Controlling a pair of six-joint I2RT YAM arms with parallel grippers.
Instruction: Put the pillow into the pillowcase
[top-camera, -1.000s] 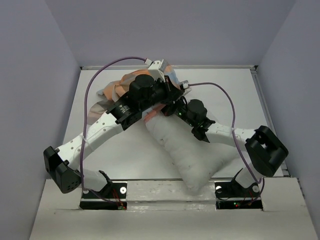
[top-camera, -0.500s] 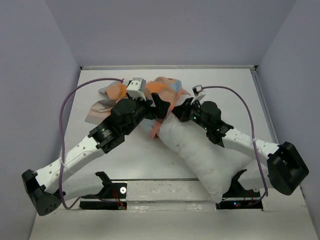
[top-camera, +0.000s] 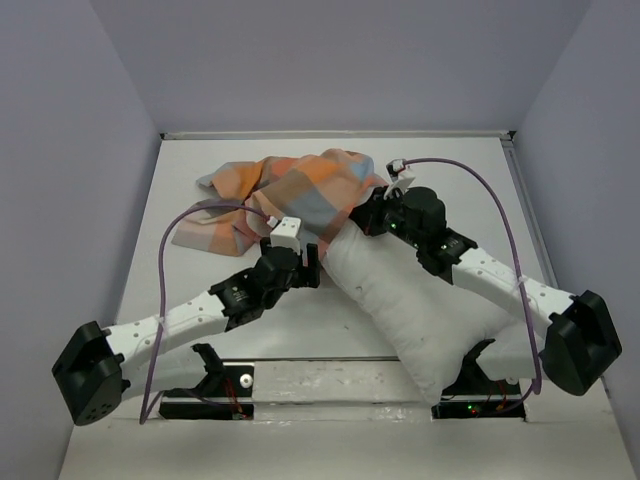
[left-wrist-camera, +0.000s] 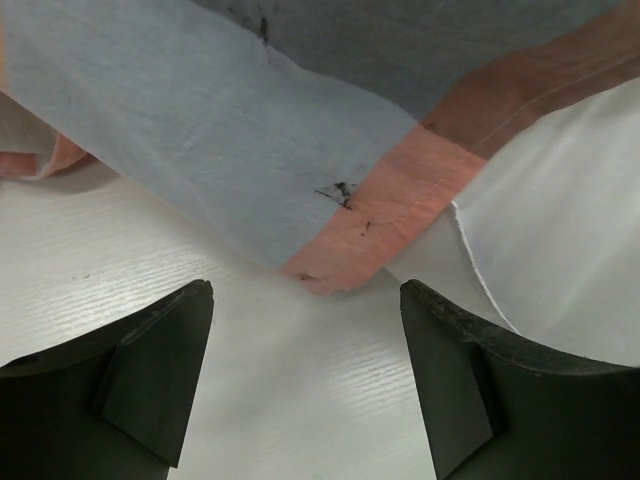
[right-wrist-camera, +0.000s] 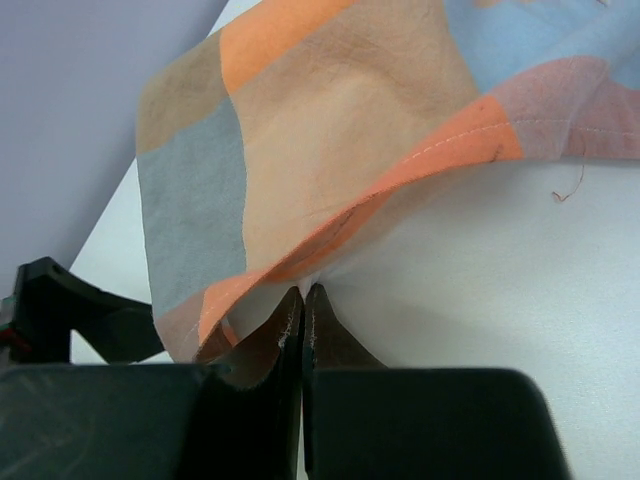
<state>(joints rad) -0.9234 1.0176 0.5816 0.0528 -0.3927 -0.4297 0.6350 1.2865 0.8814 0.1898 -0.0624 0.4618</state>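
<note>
White tabletop (top-camera: 470, 190), lilac walls (top-camera: 60, 150) close around. The left gripper (left-wrist-camera: 305, 330) has its fingers (left-wrist-camera: 160, 350) spread wide and empty, just short of a corner of the pillowcase (top-camera: 300, 190). The right gripper (right-wrist-camera: 303, 300) is pinched tight on the pillow at the pillowcase hem. The pillow (top-camera: 420, 310) lies diagonally, its far end under that checked edge.

Overhead looking down, wrist cameras close, all sharing pillowcase (top-camera: 300, 190)
</note>
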